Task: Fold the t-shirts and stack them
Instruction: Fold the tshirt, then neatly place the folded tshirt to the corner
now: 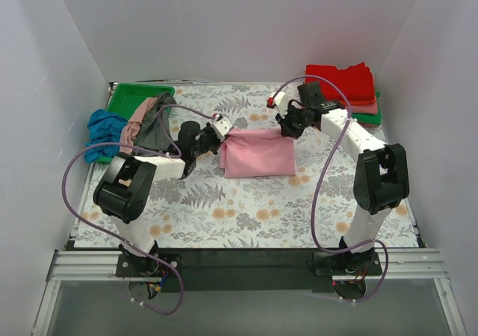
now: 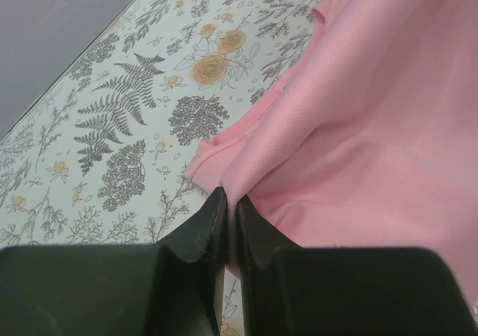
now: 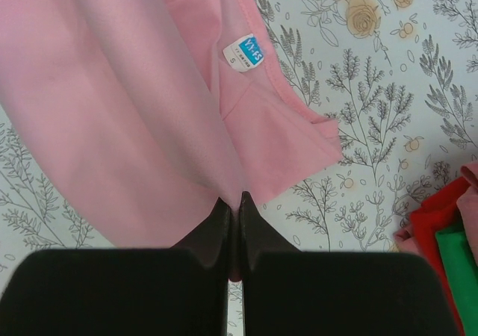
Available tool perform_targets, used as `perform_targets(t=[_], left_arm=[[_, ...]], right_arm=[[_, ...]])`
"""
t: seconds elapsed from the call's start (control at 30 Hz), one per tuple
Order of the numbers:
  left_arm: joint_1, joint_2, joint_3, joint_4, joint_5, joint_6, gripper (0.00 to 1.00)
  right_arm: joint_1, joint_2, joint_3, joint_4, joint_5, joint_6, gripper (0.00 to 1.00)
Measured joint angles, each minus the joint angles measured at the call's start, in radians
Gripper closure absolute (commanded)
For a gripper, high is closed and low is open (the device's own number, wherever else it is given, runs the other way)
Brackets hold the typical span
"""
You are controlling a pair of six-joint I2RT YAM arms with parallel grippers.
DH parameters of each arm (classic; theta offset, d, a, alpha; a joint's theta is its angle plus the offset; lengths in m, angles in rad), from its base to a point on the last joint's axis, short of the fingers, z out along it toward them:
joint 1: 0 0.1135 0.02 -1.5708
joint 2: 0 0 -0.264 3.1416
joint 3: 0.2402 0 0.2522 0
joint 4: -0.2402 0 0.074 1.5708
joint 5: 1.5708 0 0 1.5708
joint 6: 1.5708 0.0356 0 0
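Left gripper (image 2: 226, 198): jaws clenched on a pinch of the pink t-shirt (image 2: 373, 127), at its left far corner, beside the hem. Right gripper (image 3: 233, 201): also clamped on pink cloth, at the right far corner, with the neck label (image 3: 244, 52) just ahead of the tips.

In the top view both grippers sit level at the shirt's far edge, and the body spreads toward the arms over the table (image 1: 224, 216). The shirt looks roughly rectangular, so I judge it partly folded, with a crosswise fold in hand.

To do it well:
- Move both arms in sync, with the held edge taut and parallel to the near edge; no sag between the grips.
- Lift only enough to clear the lower layer, or the cloth will drag and bunch.
- Land the far edge on the far side, away from the near edge, and open the jaws only once the cloth rests down.
- The wrist views show loose pleats under each grip; tension should flatten them.

Folded stack (image 1: 343, 86) is at far right, red on top, clear of the right arm. Unfolded shirts (image 1: 142, 123) are heaped far left, at the green tray (image 1: 131, 97).
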Motion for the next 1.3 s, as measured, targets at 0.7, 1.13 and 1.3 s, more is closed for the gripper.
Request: perform_targets(t=[0.7,1.13,1.3], left_arm=[[0.009,0.254,0.615,-0.436,-0.453,-0.390,0.27],[0.043,-0.056,0.361,-0.627,-0.048,-0.667,0.24],[0.042,0.104,0.320,-0.655,0.058,-0.737,0.25]], right_arm=[[-0.001,0.179,0.084,0.251,0.426,0.321,0.34],[-0.173,0.059,-0.099,0.193,-0.010,0.462,0.02],[-0.161,0.119,-0.131,0.205,-0.007,0.562,0.02]])
